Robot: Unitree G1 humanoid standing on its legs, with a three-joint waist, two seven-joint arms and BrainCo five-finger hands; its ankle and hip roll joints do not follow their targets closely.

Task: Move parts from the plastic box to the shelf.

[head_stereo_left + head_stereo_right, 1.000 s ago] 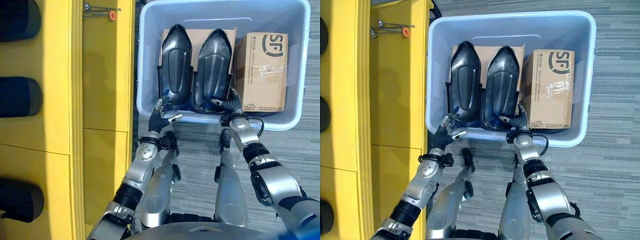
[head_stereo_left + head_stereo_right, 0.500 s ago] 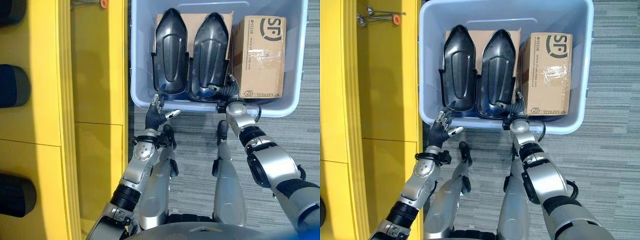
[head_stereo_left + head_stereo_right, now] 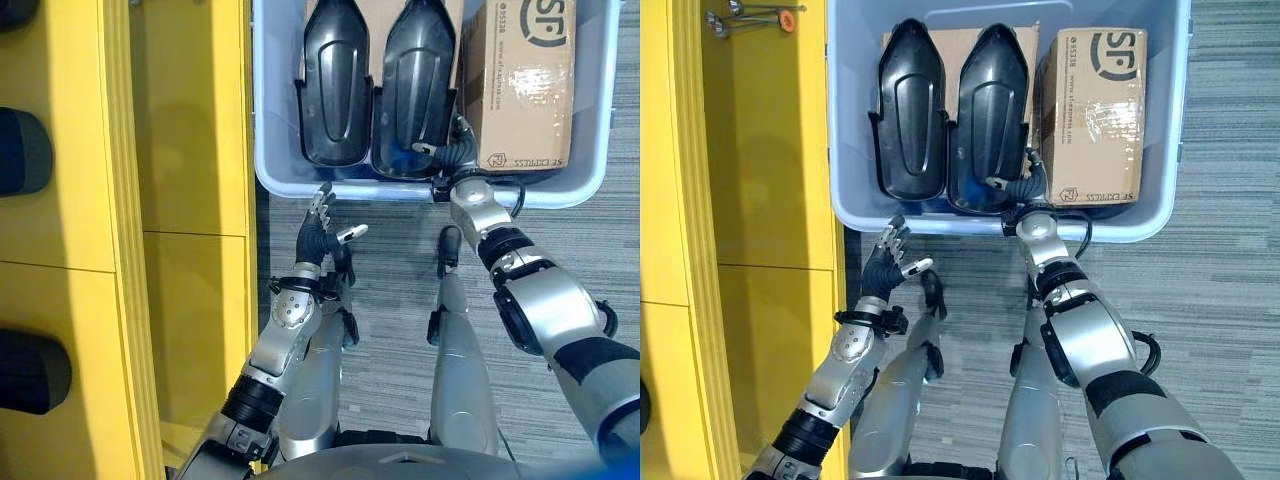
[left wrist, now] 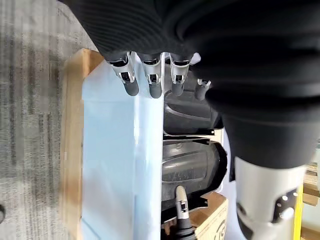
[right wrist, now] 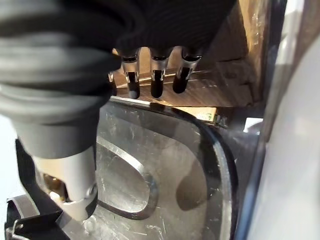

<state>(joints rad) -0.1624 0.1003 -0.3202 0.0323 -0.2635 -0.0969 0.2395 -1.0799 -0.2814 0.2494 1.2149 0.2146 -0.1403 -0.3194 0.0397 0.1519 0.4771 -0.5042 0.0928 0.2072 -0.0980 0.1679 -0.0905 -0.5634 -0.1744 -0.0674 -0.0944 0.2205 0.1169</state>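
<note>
Left eye view: left hand (image 3: pixel 318 232) fingers spread, empty; right hand (image 3: pixel 452 160) touching black part (image 3: pixel 415 85).

- From the head, we are looking straight down through both eye views, which are sharing the plastic box (image 3: pixel 280 120), the yellow shelf (image 3: pixel 190 150) on our left and the carpeted floor (image 3: pixel 1230 300); the right eye is sitting slightly to the right.
- In the left wrist view we are looking along the left hand (image 4: pixel 150 85) from very close, facing the box rim and the two black parts (image 4: pixel 192 165).
- In the right wrist view we are peering past the right hand (image 5: pixel 155 80), right above one black part (image 5: pixel 150 170) and the cardboard box (image 5: pixel 220 75) inside the plastic box.
</note>
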